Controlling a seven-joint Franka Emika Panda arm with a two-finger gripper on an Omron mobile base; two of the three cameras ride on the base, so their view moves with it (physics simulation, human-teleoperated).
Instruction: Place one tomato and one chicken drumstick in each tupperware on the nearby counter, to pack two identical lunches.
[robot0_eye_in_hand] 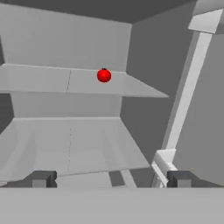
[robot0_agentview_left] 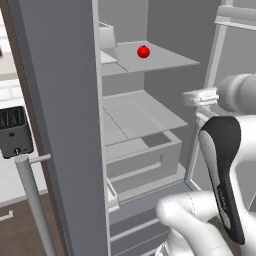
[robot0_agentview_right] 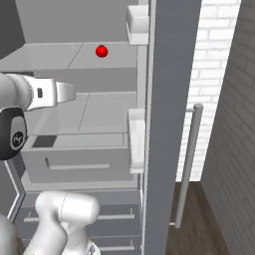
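A glossy red tomato [robot0_agentview_left: 143,51] [robot0_agentview_right: 101,51] [robot0_eye_in_hand: 103,75] rests on the upper shelf [robot0_agentview_left: 160,60] of the open fridge, towards the back. My gripper [robot0_agentview_left: 189,98] [robot0_agentview_right: 73,92] [robot0_eye_in_hand: 111,179] is open with nothing between its fingers. It hangs in front of the fridge at about the height of the middle shelf [robot0_eye_in_hand: 70,144], lower than the tomato and well short of it. A strip of pale counter [robot0_agentview_left: 12,180] shows at the far left. The chicken drumstick and the tupperware are out of view.
Both fridge doors stand open: the left door [robot0_agentview_left: 60,125] with its bar handle [robot0_agentview_left: 32,200] and the right door [robot0_agentview_right: 169,124] with its handle [robot0_agentview_right: 187,164] and bins [robot0_agentview_right: 137,139]. A drawer [robot0_agentview_left: 145,155] sits below the shelves. On the counter stands a black toaster [robot0_agentview_left: 15,131].
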